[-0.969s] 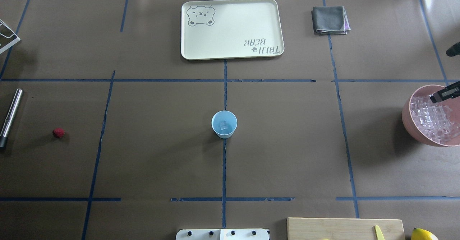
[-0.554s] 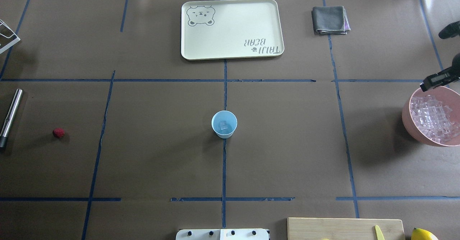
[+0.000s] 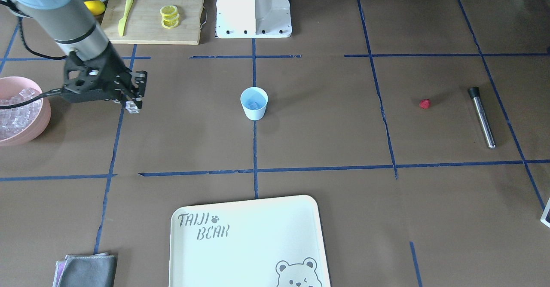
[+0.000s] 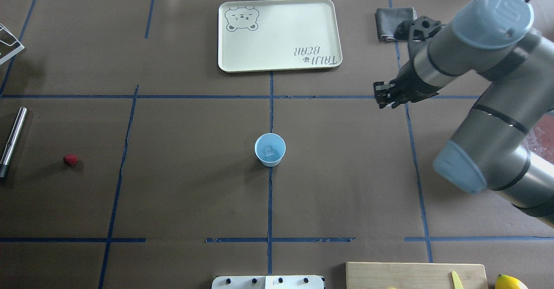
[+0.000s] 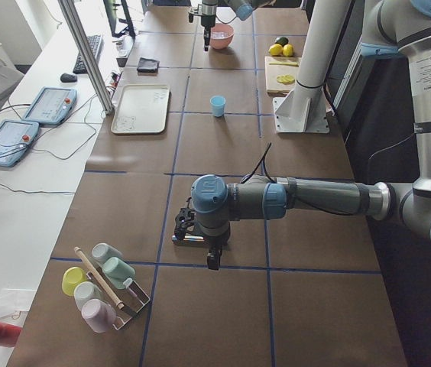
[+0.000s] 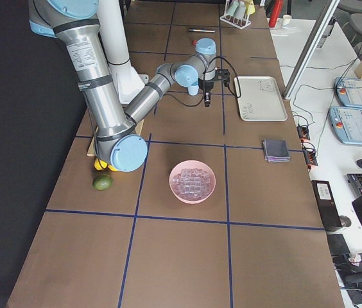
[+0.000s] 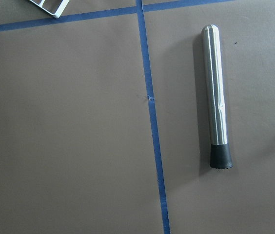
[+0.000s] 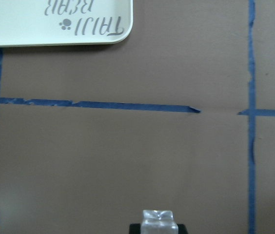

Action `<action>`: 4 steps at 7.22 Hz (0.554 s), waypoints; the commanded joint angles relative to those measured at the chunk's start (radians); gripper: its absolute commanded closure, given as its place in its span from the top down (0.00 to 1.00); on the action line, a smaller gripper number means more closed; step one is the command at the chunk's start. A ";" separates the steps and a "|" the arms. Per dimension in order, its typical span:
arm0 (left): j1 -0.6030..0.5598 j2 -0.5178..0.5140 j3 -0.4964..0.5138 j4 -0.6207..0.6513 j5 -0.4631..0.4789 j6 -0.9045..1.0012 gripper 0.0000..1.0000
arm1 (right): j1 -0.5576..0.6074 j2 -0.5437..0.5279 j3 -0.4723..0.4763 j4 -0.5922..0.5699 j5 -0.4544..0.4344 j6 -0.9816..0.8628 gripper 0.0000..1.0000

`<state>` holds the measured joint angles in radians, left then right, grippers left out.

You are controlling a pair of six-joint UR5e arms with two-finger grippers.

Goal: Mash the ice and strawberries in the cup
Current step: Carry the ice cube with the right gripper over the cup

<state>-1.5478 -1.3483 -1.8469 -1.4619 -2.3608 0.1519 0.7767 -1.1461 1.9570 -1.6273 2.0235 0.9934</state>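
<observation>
The light-blue cup (image 4: 270, 149) stands at the table's middle with an ice cube (image 4: 270, 151) in it; it also shows in the front view (image 3: 254, 103). My right gripper (image 4: 383, 95) is to the right of and beyond the cup, above the table. It is shut on a clear ice cube (image 3: 132, 106), which the right wrist view (image 8: 159, 220) shows between the fingers. The red strawberry (image 4: 70, 160) lies far left on the table. My left gripper (image 5: 187, 232) shows only in the exterior left view, above a steel muddler (image 7: 215, 112); I cannot tell if it is open.
A pink bowl (image 3: 30, 123) of ice sits at the table's right end. A cream tray (image 4: 279, 33) and a grey cloth (image 4: 389, 23) lie at the far side. A cutting board (image 3: 146, 25) with lemon slices is by the base.
My right arm has left the pink bowl and swung left towards the table's middle, and it now covers most of the bowl in the overhead view. Cup, strawberry and muddler have not moved.
</observation>
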 commanded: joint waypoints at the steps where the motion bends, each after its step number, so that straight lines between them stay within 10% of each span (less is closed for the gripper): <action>1: 0.000 0.000 0.002 0.000 0.000 0.000 1.00 | -0.155 0.189 -0.113 0.001 -0.130 0.196 0.00; 4: 0.000 0.000 0.005 -0.002 0.000 0.002 1.00 | -0.302 0.322 -0.209 0.000 -0.274 0.350 0.00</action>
<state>-1.5478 -1.3484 -1.8429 -1.4629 -2.3608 0.1522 0.5264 -0.8723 1.7849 -1.6274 1.7994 1.2881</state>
